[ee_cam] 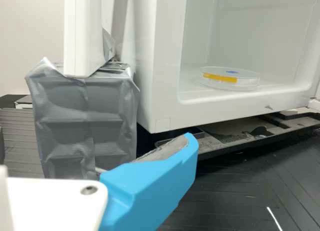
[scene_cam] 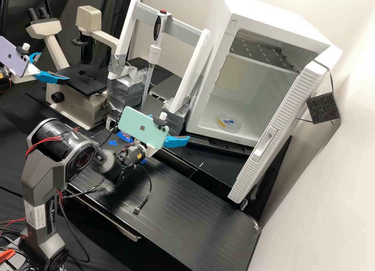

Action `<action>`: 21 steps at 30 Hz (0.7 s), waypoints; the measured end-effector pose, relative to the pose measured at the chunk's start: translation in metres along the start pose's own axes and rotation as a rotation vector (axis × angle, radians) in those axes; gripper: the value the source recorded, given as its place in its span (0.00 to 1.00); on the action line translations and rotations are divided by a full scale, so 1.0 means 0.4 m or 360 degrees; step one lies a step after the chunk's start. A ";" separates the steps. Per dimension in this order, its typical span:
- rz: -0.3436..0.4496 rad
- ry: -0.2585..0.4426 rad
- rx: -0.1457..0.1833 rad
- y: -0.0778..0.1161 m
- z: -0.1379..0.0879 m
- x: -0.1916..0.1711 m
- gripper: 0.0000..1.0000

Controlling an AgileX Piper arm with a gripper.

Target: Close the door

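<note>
My gripper (scene_cam: 176,141) is over the bench in the high view, behind the green phone, left of the white cabinet (scene_cam: 194,124). The cabinet's ribbed door (scene_cam: 287,106) stands wide open on the right, its handle (scene_cam: 265,145) on the free edge. A gap separates the gripper from the door. Part of one finger is hidden by the phone. In the wrist view, the gripper (ee_cam: 170,163) shows one blue finger with nothing against its grey pad; the fingers stand open. Behind it is the cabinet's front frame (ee_cam: 157,98).
A petri dish (scene_cam: 229,123) lies inside the cabinet. Left of the cabinet stand a pipette (scene_cam: 154,54) in a white frame, taped grey blocks (scene_cam: 127,92) and a microscope (scene_cam: 80,97). A black foam block (scene_cam: 323,108) hangs by the wall. A black slatted board (scene_cam: 183,212) lies in front.
</note>
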 end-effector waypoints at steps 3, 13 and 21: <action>0.0000 0.0000 0.0000 0.000 0.000 0.000 1.00; 0.0035 0.0012 0.0004 0.021 0.032 -0.037 1.00; 0.0218 -0.0024 0.0112 0.102 0.121 -0.166 1.00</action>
